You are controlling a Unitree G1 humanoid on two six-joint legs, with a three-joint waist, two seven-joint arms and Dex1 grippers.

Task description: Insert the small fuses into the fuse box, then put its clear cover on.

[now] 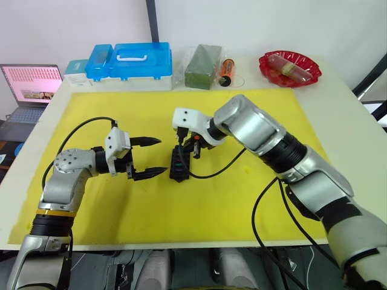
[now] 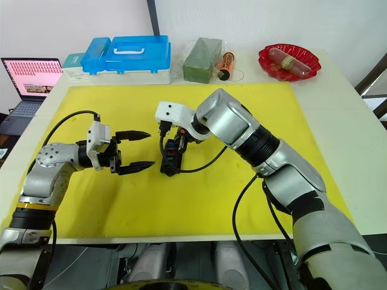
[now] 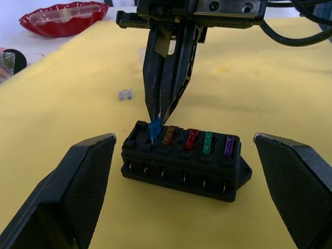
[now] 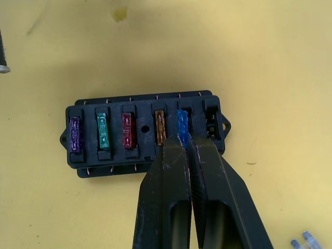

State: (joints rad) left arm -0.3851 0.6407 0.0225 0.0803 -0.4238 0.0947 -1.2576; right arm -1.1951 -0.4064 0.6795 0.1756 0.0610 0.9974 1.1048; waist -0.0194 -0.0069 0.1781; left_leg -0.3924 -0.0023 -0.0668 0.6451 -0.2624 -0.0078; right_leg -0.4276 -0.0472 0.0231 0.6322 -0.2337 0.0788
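- White tabletop [image 1: 338,115] carries a large yellow mat [image 1: 242,199] over most of its top; a laptop with a pink screen [image 1: 31,83] sits off the table's far left.
- Along the far edge stand a blue-lidded plastic storage case [image 1: 136,63], a green block in clear wrap [image 1: 202,66], an orange cylinder [image 1: 226,71] and a red dish [image 1: 289,67].
- Right gripper [image 4: 182,136], its black fingers pinched nearly closed, holds a small blue translucent fuse [image 4: 182,123] at the black rectangular fuse box [image 4: 145,132], which stands mid-mat.
- Left gripper [image 1: 150,157] waits spread wide, just left of the box, holding nothing.
- Four fuses sit in the box's row of slots: purple [image 4: 75,134], green [image 4: 103,132], red [image 4: 128,130] and amber [image 4: 160,127]; the blue one is entering the next slot, and the end slot looks empty.
- A loose pale fuse [image 3: 124,94] lies on the mat beyond the box; I cannot pick out the clear cover.
- Risks, as I judge them: the blue fuse looks slightly tilted, so pushing down could jam its blades or tip the unheld box; releasing early could leave it half seated, blocking the cover later.
- No brand or label is readable; the laptop's text is too small.
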